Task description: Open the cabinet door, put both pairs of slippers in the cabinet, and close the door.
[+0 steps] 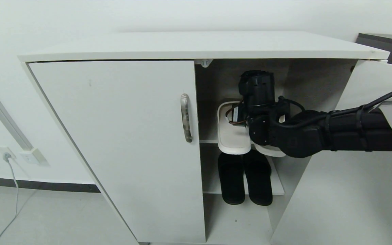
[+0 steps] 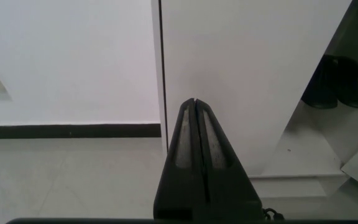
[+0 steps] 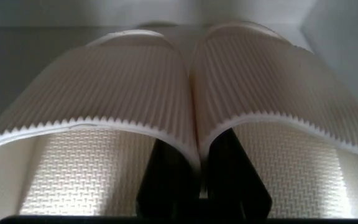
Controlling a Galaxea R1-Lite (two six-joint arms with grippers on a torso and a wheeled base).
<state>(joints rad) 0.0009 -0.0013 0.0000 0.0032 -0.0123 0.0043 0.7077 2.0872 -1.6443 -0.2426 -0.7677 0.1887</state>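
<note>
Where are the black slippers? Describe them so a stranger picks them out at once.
Start at the white cabinet, whose right door stands open. Inside, look to the lower shelf: the black slippers lie there side by side. They are the dark pair, directly below the white slippers at the upper shelf.

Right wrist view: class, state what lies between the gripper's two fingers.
Between the two fingers of the right gripper sit the touching inner edges of the white slippers, one finger under each strap, as the right wrist view shows.
</note>
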